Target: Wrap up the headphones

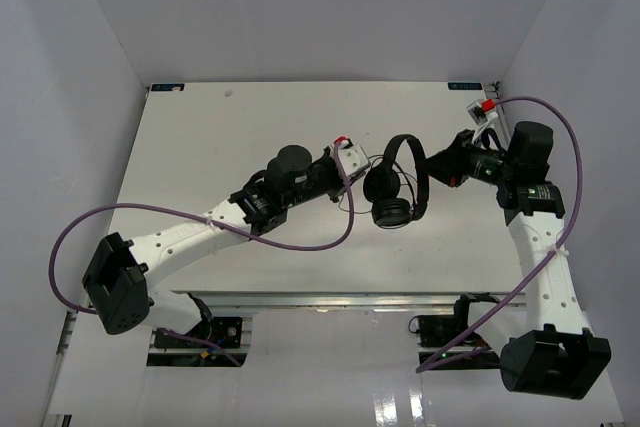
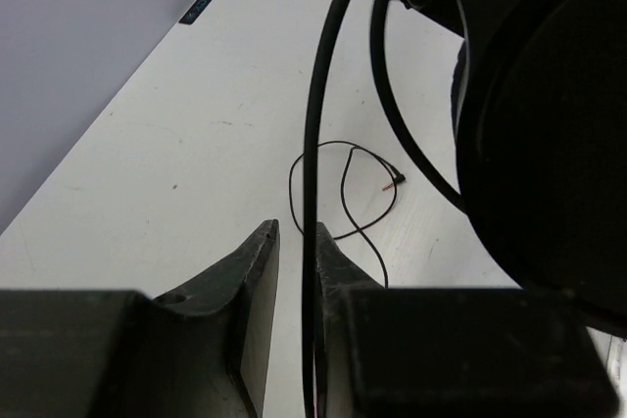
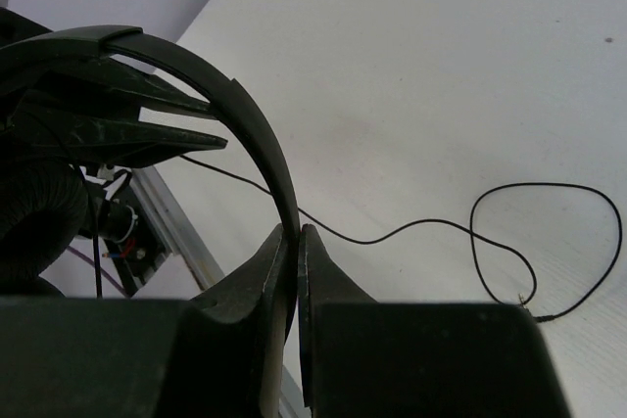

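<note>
The black headphones (image 1: 398, 187) hang above the white table (image 1: 220, 137), earcups down. My right gripper (image 1: 432, 169) is shut on the thin headband (image 3: 230, 85), which runs down between its fingertips in the right wrist view (image 3: 297, 229). My left gripper (image 1: 355, 169) is just left of the earcups. In the left wrist view its jaws (image 2: 297, 227) stand narrowly apart with the black cord (image 2: 312, 115) running between them, against the right finger and clear of the left one. A large earcup (image 2: 549, 144) fills the right of that view. The rest of the cord (image 3: 411, 230) lies looped on the table, ending in the plug (image 2: 395, 181).
Thick purple robot cables (image 1: 300, 245) loop over the table from the left arm and beside the right arm (image 1: 565, 127). An aluminium rail (image 1: 330, 299) runs along the near table edge. Grey walls enclose the table on three sides.
</note>
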Motion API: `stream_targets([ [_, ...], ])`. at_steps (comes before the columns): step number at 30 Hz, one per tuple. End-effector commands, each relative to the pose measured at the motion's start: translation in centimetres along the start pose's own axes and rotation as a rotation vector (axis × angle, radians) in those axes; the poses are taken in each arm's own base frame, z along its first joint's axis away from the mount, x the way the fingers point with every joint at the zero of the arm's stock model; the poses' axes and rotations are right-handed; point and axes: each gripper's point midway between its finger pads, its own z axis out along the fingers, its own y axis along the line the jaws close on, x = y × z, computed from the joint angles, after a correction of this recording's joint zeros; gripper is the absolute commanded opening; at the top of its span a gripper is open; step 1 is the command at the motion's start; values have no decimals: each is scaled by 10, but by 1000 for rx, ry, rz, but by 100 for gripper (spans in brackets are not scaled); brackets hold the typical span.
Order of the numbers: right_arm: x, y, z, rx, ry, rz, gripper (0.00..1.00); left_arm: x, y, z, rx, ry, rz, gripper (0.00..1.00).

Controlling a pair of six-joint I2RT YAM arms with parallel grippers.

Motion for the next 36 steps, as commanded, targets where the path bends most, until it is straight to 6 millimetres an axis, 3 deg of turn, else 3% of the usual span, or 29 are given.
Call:
stream_targets([
  [1, -30, 34, -7, -134, -47, 39, 8, -16, -7, 1, 41, -89, -30, 31],
  [13, -68, 48, -18, -218, -158, 186, 8, -5, -27, 5, 96, -188, -122, 40],
  [23, -95, 51, -24, -188, -241, 222, 8, 10, -38, 13, 127, -208, -194, 40],
  [31, -108, 55, -30, -195, -273, 221, 8, 8, -41, 14, 126, -299, -209, 57],
  [36, -110, 57, -31, -197, -282, 223, 8, 20, -51, 24, 146, -304, -250, 59],
])
